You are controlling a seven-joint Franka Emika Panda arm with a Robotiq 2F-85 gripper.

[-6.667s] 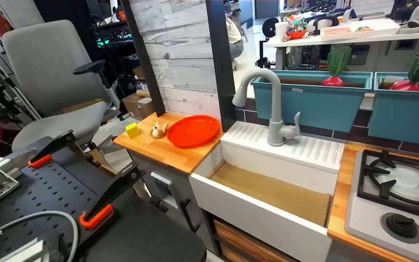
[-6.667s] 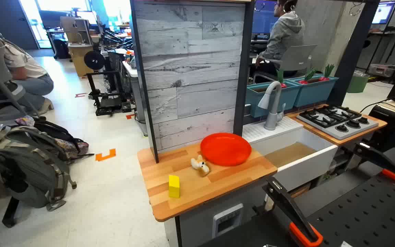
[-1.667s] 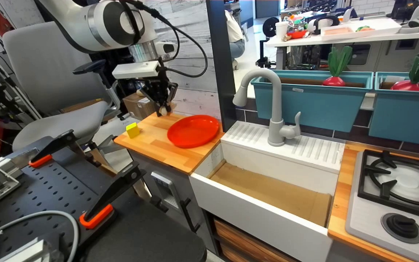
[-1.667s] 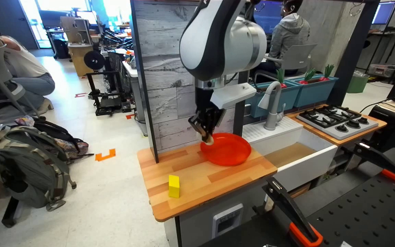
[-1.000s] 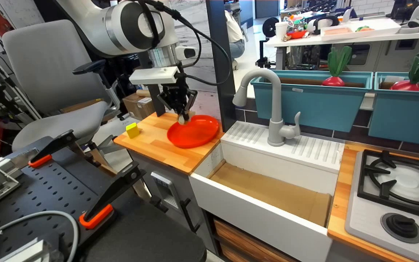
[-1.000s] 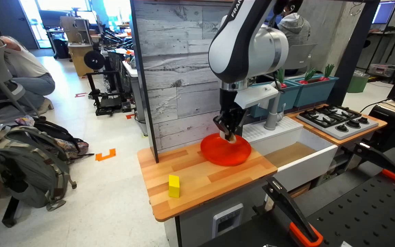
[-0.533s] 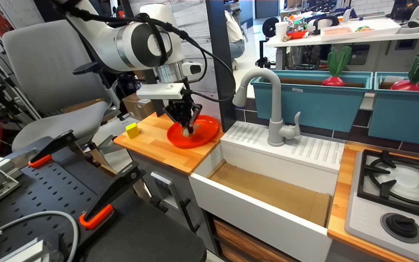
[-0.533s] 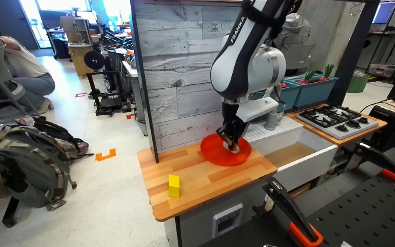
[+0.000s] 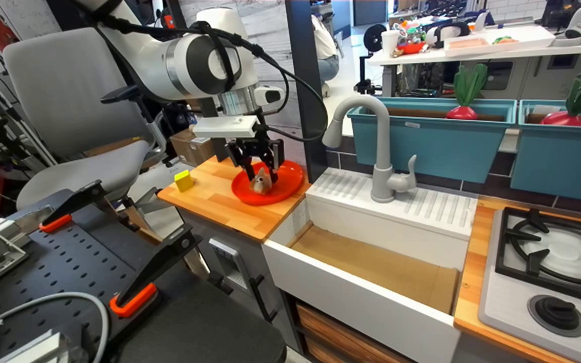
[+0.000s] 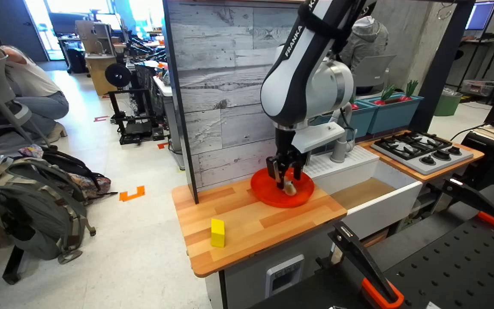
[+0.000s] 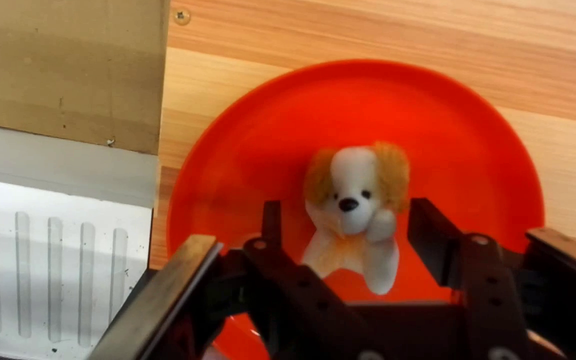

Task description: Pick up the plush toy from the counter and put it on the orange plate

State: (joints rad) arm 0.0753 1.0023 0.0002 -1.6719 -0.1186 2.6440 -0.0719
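Note:
The plush toy (image 11: 353, 215), a small cream and tan dog, lies on the orange plate (image 11: 448, 120), its face toward the wrist camera. It shows on the plate in both exterior views, as the toy (image 9: 260, 183) and the toy (image 10: 290, 189). My gripper (image 11: 346, 204) is open, with one finger on each side of the toy and visible gaps between. In the exterior views the gripper (image 9: 263, 177) is low over the plate (image 9: 290, 184), pointing down. The plate rests on the wooden counter (image 10: 238, 240).
A yellow block (image 10: 218, 233) stands on the counter near its outer end. The white sink (image 9: 371, 272) and grey faucet (image 9: 382, 146) are beside the counter. A wood-patterned panel (image 10: 238, 86) rises behind the plate. A toy stove (image 9: 558, 252) is past the sink.
The toy was on the counter beside the plate, then was carried over the plate and lowered. In the last half second the fingers opened and let it go; the arm has barely moved.

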